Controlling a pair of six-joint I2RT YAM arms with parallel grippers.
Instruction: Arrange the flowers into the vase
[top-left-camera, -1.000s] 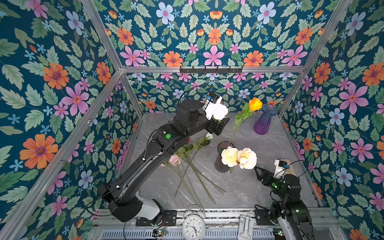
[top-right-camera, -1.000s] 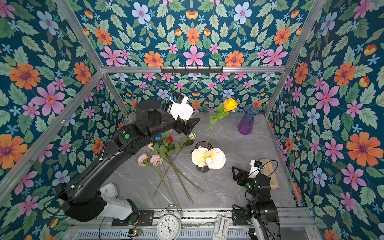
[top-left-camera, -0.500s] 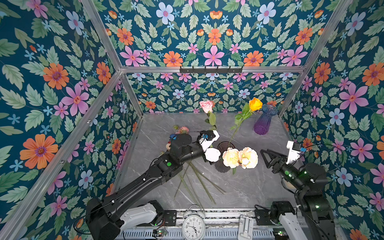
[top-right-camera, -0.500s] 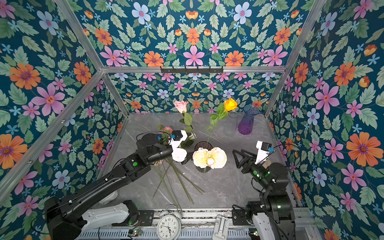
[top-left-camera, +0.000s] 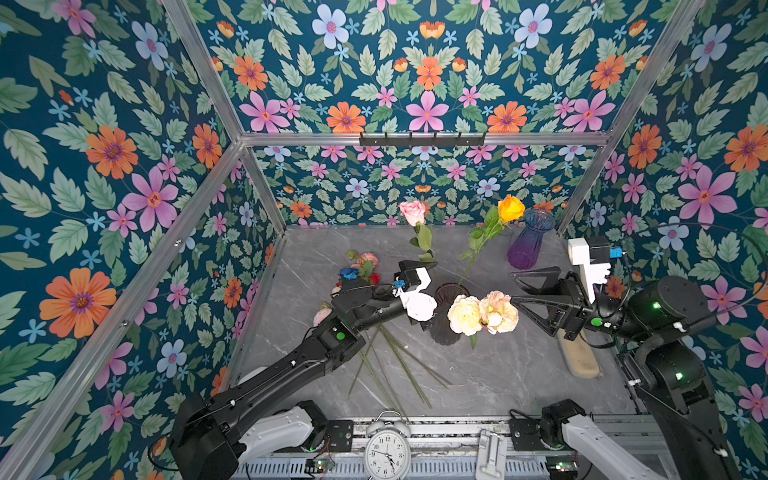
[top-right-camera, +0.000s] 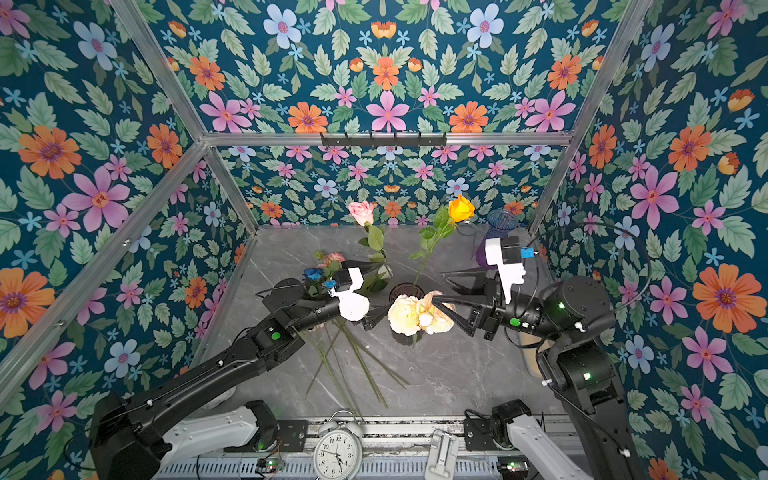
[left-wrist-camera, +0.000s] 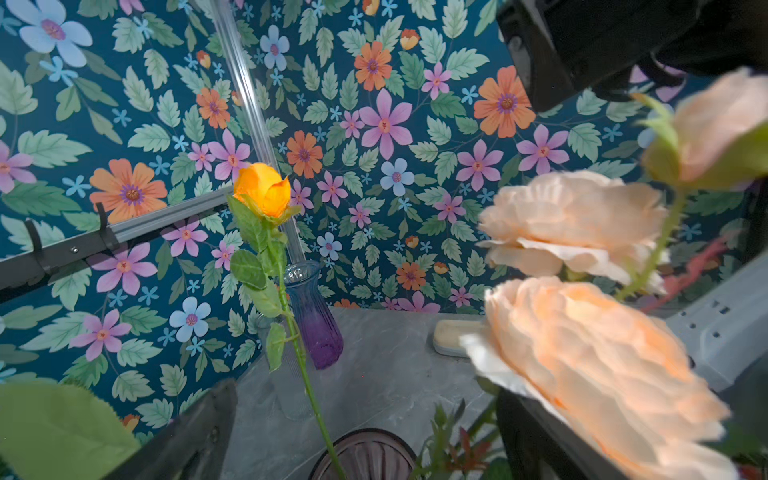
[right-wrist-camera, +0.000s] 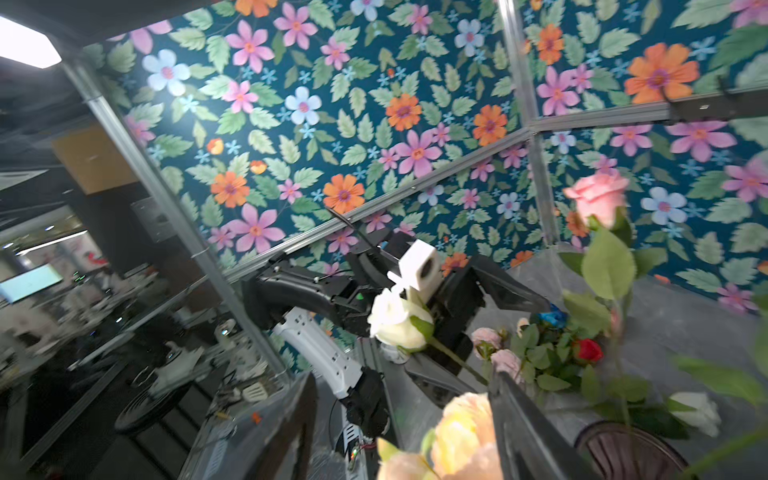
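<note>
A dark glass vase (top-left-camera: 444, 332) stands mid-table holding two cream-peach peonies (top-left-camera: 482, 313), an orange rose (top-left-camera: 511, 208) and a pink rose (top-left-camera: 412, 212). My left gripper (top-left-camera: 430, 293) is open just left of the vase rim (left-wrist-camera: 365, 453), with a white rose head (right-wrist-camera: 397, 320) above it, not clamped. From the right, my right gripper (top-left-camera: 513, 286) reaches the peonies (right-wrist-camera: 465, 432) with its jaws apart; one finger (right-wrist-camera: 523, 428) touches a head. More flowers (top-left-camera: 361, 270) lie on the table at the left, stems (top-left-camera: 399, 370) pointing forward.
A purple vase (top-left-camera: 530, 241) stands empty at the back right. A tan oblong pad (top-left-camera: 579, 357) lies under the right arm. An alarm clock (top-left-camera: 386, 451) sits at the front edge. Patterned walls close in three sides.
My left arm came down a little from the back and now hovers high beside the vase. The right arm rose from the front right and reached in to the peonies.
</note>
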